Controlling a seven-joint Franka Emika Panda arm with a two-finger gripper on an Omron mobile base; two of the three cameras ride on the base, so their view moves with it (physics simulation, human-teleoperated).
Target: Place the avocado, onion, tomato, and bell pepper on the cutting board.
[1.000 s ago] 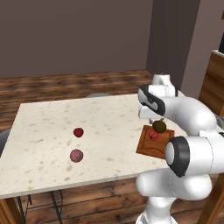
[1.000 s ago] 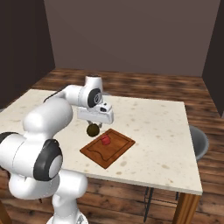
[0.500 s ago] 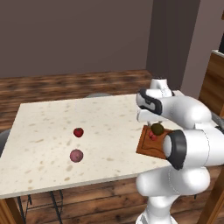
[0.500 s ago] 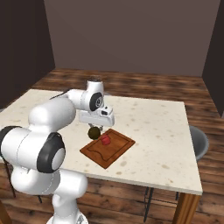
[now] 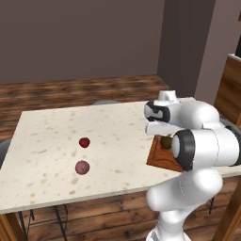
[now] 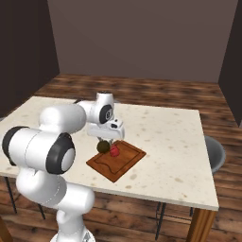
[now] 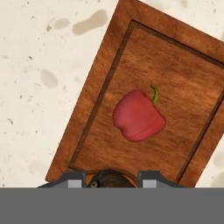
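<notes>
The pincer [image 6: 105,143] hangs just above the near-left part of the cutting board [image 6: 126,163], clamped on the avocado [image 6: 102,147], and in the hand view that dark ball [image 7: 110,179] sits snug between the two finger tips [image 7: 72,180] at the bottom edge. The avocado is too round to show a long axis, and whether it touches the wood underneath cannot be told from here. On the board lies the bell pepper [image 7: 139,115], just beside the avocado, its green stem curling toward the top right of the hand view; in the right base view it shows as a red lump [image 6: 114,150] just right of the held ball. The board is a rectangle lying askew on the speckled counter [image 6: 170,137], its long axis running diagonally, from the near left toward the far right in the right base view, a darker groove tracing its rim. Over in the left base view, well apart from the board on the left part of the counter, sits the tomato [image 5: 84,142], small and bright red, and nearer to the camera the onion [image 5: 82,167], duller and pinkish, both round, both resting on bare stone, near each other but not touching.
</notes>
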